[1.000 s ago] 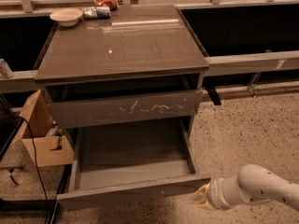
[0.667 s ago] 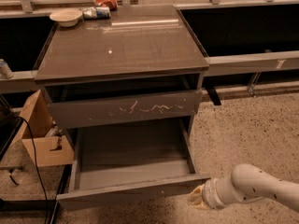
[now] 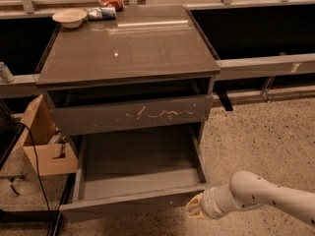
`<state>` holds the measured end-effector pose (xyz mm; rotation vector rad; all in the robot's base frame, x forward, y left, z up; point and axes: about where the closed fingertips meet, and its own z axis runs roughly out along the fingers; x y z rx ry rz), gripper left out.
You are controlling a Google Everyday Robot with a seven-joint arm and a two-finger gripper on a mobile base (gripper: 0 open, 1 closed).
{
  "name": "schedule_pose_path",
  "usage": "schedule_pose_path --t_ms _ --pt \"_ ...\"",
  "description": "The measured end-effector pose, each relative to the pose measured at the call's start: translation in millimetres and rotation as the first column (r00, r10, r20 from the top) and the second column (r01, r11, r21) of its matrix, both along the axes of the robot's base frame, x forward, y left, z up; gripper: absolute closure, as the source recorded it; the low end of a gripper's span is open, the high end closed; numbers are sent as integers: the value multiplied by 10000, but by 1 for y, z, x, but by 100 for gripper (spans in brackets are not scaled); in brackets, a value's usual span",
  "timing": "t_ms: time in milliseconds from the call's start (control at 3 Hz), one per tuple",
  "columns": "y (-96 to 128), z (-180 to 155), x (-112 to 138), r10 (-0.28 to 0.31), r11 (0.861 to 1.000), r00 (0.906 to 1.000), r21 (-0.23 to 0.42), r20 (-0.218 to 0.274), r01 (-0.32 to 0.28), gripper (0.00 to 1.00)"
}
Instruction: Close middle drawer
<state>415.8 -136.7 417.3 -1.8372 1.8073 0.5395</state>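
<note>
**Gripper at the right end of the pulled-out middle drawer front**

Low and right of centre in the frame: gripper, yellowish at the tip, on the end of a white arm reaching in from the lower right corner. Pointed left, right up against the right end of the drawer's front panel. Looks to be touching that panel, though contact not certain. How far open: cannot be told from this angle.

Lower centre of the frame: middle drawer, pulled well out of the grey-brown cabinet. Wide and shallow, with a bare, flat inner tray. Front panel plain and flat, running along the bottom of the frame from the lower left to the gripper, rising slightly toward the right.

Just above it: upper drawer front, streaked with white scratches near its middle, with a dark gap between it and the cabinet top. Top glossy, catching a streak of light toward the far edge.

At the far left corner of the top, upper left of the frame: white bowl. Just beside the bowl, a silvery item and a red item, both too small to name.

Left of the cabinet, at mid-left: open cardboard box, with a black cable crossing in front. At the right: speckled floor.
</note>
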Motion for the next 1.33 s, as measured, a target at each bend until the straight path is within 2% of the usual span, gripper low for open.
schedule_pose_path --t_ms 333,667,1333 --pt "16 3 4 -55 9997 9982 236 596 41 100" --pt "24 11 13 -791 9960 9900 511 1167 735 100" --pt "24 9 16 -889 9952 9858 542 1423 820 100"
